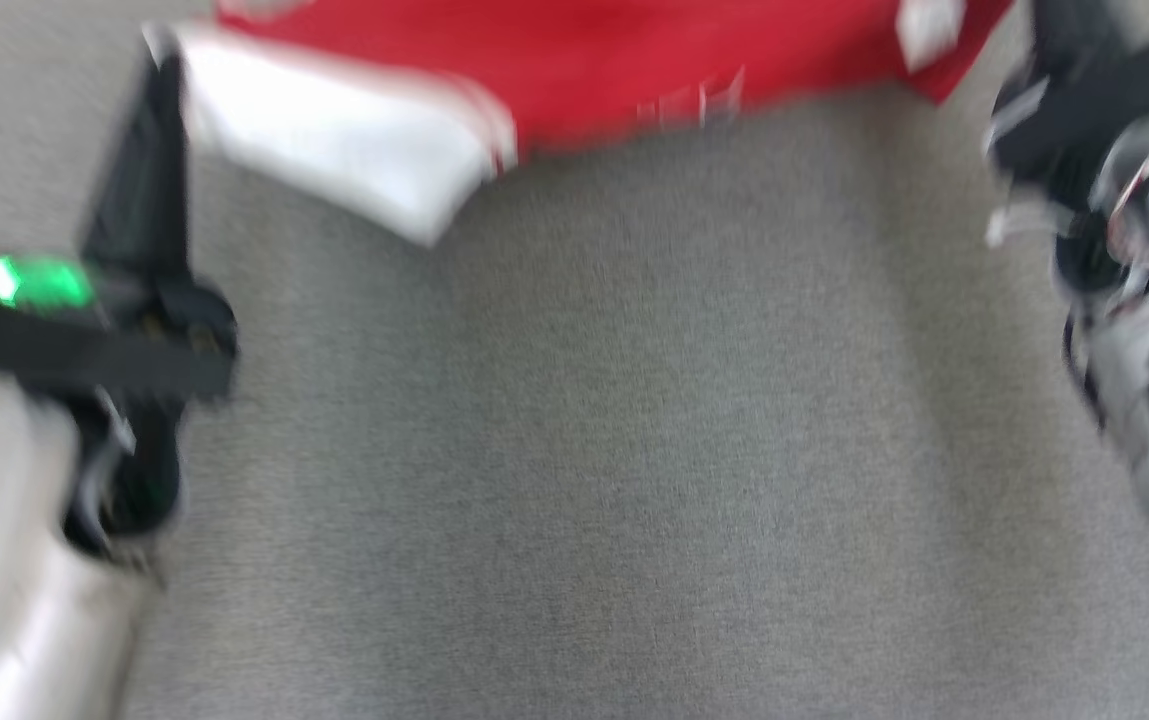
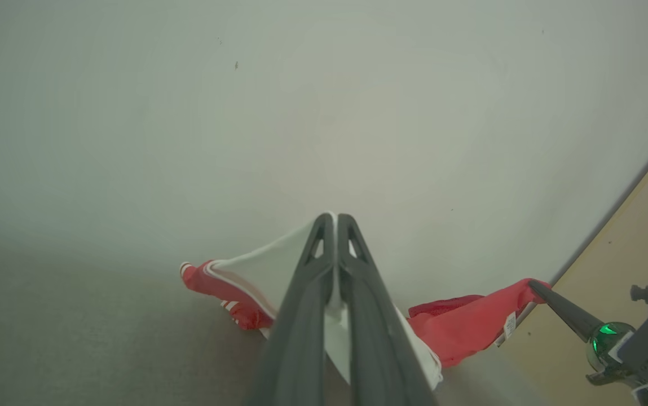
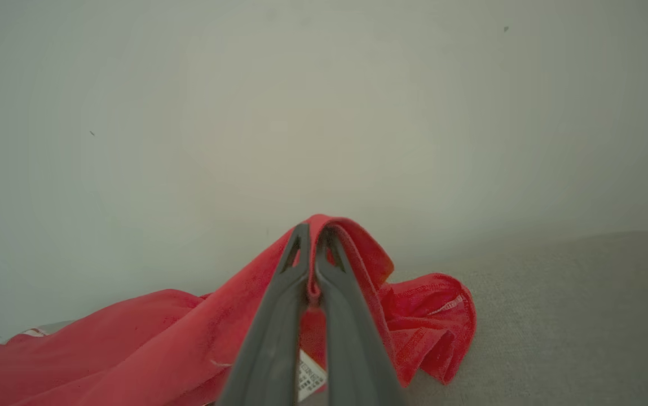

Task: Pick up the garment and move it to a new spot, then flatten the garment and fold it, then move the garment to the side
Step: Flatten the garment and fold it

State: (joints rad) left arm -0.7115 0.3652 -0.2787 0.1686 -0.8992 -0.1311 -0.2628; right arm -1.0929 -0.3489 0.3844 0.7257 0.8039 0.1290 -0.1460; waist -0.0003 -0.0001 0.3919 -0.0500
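Observation:
The garment (image 1: 614,60) is red with a white sleeve (image 1: 354,150) and hangs stretched along the top of the blurred head view, over the grey table. My left gripper (image 1: 162,70) rises at the left, its tips at the white sleeve's corner. In the left wrist view this gripper (image 2: 330,219) is shut on the white fabric (image 2: 267,270), with red cloth (image 2: 464,327) trailing to the right. My right gripper (image 1: 1064,40) is at the upper right. In the right wrist view it (image 3: 312,228) is shut on a red fold (image 3: 357,248), with a white label (image 3: 309,378) below.
A grey fabric-covered table top (image 1: 634,450) spreads below the garment and between both arms. In the left wrist view the pale wall's edge runs diagonally at the right, with tan floor (image 2: 639,237) beyond it.

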